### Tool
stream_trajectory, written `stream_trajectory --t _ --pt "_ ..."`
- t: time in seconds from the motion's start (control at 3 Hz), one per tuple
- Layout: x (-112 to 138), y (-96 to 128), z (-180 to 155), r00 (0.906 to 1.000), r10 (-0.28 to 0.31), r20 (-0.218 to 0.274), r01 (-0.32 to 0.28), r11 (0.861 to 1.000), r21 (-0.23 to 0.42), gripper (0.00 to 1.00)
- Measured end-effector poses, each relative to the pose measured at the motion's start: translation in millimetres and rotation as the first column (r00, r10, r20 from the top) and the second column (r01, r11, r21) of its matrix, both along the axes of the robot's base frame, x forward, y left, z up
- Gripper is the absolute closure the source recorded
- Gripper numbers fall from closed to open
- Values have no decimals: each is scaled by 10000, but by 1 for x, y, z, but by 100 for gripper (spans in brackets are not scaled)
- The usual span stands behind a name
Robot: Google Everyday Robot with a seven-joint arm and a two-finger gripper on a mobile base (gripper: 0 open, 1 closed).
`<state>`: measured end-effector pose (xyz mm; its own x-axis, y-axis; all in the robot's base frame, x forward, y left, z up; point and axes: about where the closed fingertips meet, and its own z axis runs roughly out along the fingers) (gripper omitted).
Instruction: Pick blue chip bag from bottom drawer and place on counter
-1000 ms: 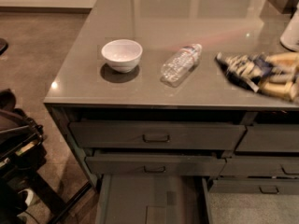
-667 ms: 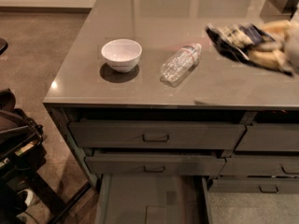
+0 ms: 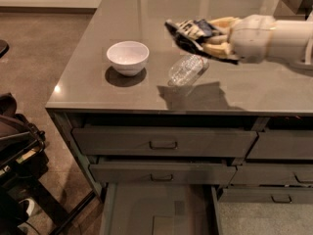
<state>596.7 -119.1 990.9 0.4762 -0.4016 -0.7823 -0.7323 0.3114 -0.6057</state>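
The claw (image 3: 211, 37) reaches in from the right, its fingers closed on one end of the blue chip bag (image 3: 191, 29). It holds the bag in the air above the counter (image 3: 122, 13), seemingly right over the clear plastic bottle (image 3: 186, 68). The bag looks light, soft and crinkly, with slick foil and breakable contents, so a gentle pinch at a crimped end suits it. Open counter lies behind and to the right of the bottle. The white bowl (image 3: 128, 57) sits to the left, the front edge is close, and the bottom drawer (image 3: 161, 209) stands pulled out below.
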Motion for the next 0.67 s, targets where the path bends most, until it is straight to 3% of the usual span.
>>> stream_trajectory --t 0.33,0.67 --pt "20 7 -46 9987 -108 -493 105 9999 -64 100" --pt "25 -7 -95 9935 -500 -1018 477 9985 -254 85"
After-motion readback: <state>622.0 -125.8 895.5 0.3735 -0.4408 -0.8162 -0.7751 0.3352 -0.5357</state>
